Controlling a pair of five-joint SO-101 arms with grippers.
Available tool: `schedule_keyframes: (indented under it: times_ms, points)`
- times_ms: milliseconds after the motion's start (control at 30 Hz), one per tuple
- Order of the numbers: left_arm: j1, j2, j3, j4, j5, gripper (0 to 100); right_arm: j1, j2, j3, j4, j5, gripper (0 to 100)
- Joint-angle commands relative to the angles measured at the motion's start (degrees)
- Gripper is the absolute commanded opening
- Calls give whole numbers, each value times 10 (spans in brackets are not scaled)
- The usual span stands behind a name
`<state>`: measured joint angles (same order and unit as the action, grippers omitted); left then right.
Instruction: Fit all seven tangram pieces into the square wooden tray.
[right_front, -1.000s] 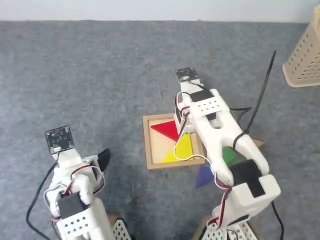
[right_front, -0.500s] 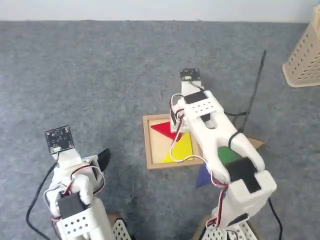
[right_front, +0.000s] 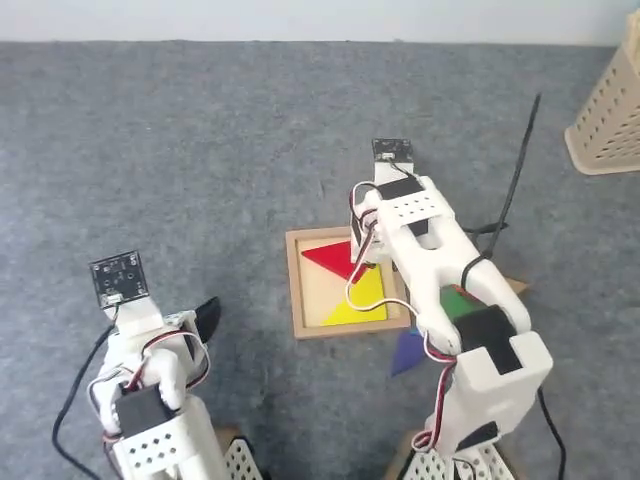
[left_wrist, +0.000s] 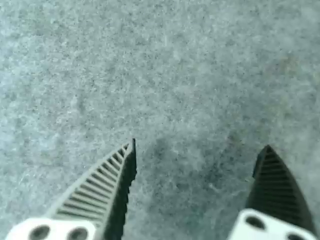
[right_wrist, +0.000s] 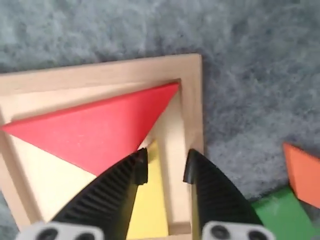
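1. The square wooden tray (right_front: 294, 285) lies near the table's centre on the grey carpet (right_front: 200, 150). A flat red wooden triangle (right_wrist: 95, 130) sits toward its 12 o'clock side. A flat yellow wooden triangle (right_front: 365, 300) sits toward 5 o'clock, its tip seemingly meeting the red one's edge.
2. My right gripper (right_wrist: 165, 167) hangs over that yellow tip, just beside the tray's wall. Its pincer is a narrow gap apart, with nothing clamped that I can see.
3. Loose on the carpet at the tray's 4 o'clock are a green wooden piece (right_front: 458, 303), a blue one (right_front: 408, 350) and an orange one (right_wrist: 302, 172).
4. My left gripper (left_wrist: 200, 147) sits at the tray's 8 o'clock, pincer wide apart above bare carpet.
5. I judge these pieces thin, stiff, light and smooth-painted, so they may skid or tilt. I would pinch across two opposite edges near the middle, letting the fingertips press into the soft carpet.
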<state>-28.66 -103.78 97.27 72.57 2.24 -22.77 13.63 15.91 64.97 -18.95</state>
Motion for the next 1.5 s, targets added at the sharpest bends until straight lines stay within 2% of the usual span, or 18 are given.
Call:
schedule_keyframes:
  times_ms: [0,600,833,1067,1467]
  points:
    - [1,-7,-7,-1,-1,354,7,6,-11,12,-11,135]
    - [1,-7,-7,-1,-1,354,-70,6,-4,22,9,133]
    - [1,-7,-7,-1,-1,354,-59,16,6,23,11,132]
    - [1,-7,-7,-1,-1,354,10,16,1,24,11,132]
    - [1,-7,-7,-1,-1,354,-14,77,-48,15,13,134]
